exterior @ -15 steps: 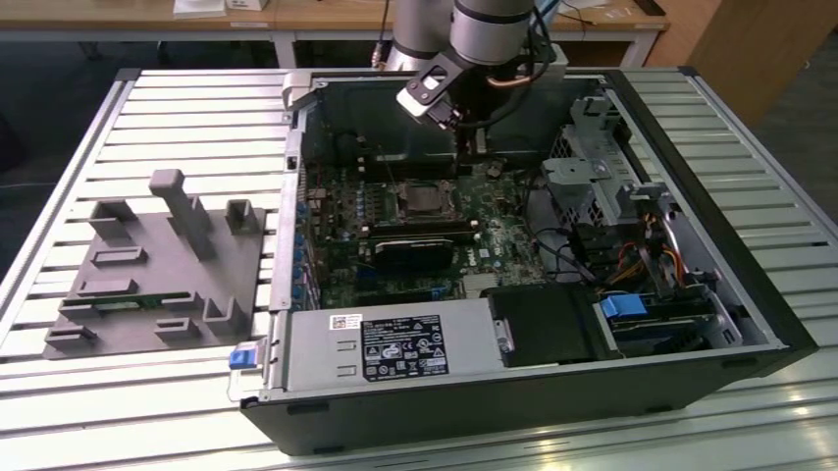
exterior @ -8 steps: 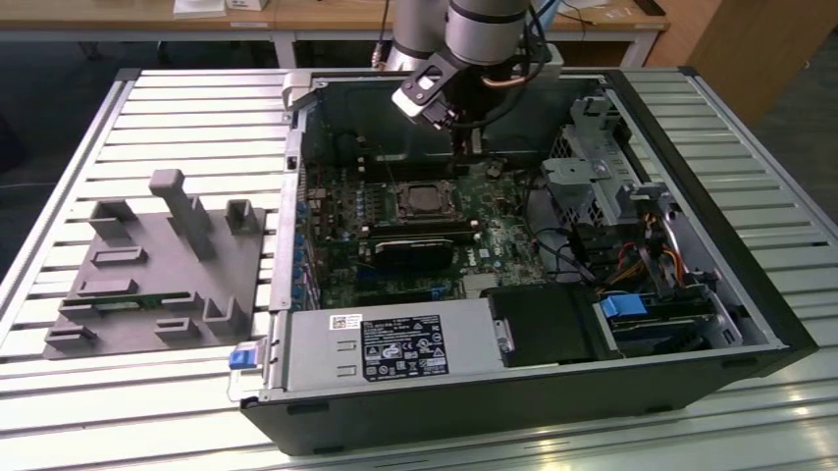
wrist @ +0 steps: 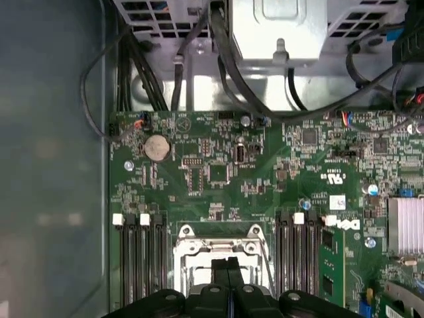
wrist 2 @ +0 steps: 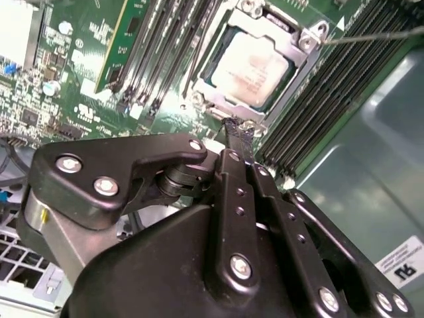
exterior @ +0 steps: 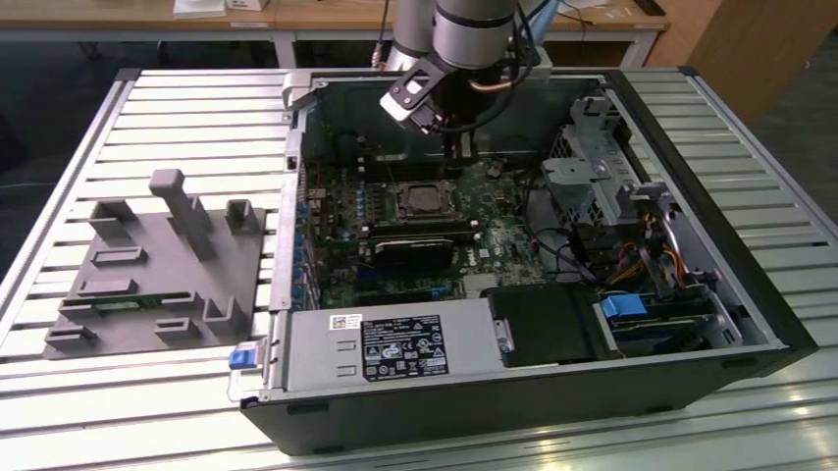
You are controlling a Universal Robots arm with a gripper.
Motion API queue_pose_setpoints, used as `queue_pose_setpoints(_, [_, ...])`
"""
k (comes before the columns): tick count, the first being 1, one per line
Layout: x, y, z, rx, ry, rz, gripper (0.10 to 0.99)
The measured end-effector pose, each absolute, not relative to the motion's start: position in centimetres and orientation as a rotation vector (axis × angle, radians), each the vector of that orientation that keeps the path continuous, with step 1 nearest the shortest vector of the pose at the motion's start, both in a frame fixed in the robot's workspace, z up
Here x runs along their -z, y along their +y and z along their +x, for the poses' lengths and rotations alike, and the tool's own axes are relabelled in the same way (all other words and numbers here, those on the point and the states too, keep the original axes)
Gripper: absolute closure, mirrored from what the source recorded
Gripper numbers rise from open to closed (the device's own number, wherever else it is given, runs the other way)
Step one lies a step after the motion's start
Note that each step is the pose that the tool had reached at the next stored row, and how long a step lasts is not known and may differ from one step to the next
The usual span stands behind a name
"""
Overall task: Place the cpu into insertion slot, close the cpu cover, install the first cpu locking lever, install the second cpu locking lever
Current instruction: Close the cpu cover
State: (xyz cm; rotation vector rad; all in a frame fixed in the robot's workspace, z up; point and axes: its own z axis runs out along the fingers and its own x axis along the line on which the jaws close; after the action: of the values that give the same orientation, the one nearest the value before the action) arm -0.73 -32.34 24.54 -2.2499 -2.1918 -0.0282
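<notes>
The cpu [wrist 2: 255, 69], a small square chip with a dull silver-grey top, lies in the insertion slot [exterior: 422, 200] on the green circuit board. The cpu cover [wrist 2: 295, 53], a thin silver frame with a square window, lies flat around the chip. From one corner of the socket a thin metal locking lever [wrist 2: 371, 36] runs out over the memory slots. My gripper [wrist 2: 238, 129] hangs just above the socket's edge with its black fingers shut and nothing between them. It also shows over the board in the exterior view, as the gripper [exterior: 457, 157], and in the first wrist view, as the gripper [wrist: 227, 266].
The open computer case [exterior: 733, 324] lies on a slatted table. A grey power-supply box [exterior: 392, 353] sits at its near side. A drive cage [exterior: 602, 162] and loose cables [exterior: 590, 257] sit at the exterior view's right. A grey fixture block [exterior: 157, 265] stands at the exterior view's left.
</notes>
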Motion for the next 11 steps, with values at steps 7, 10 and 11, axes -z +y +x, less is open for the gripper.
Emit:
queue_pose_setpoints(7, [-24.0,-32.6,-2.1,0.03,-2.193,-2.251,0.984])
queue_pose_setpoints(10, [-23.7,-32.6,-2.6,0.031,-2.193,-2.251,0.984])
queue_pose_setpoints(11, [-23.6,-32.6,-2.8,0.031,-2.193,-2.251,0.984])
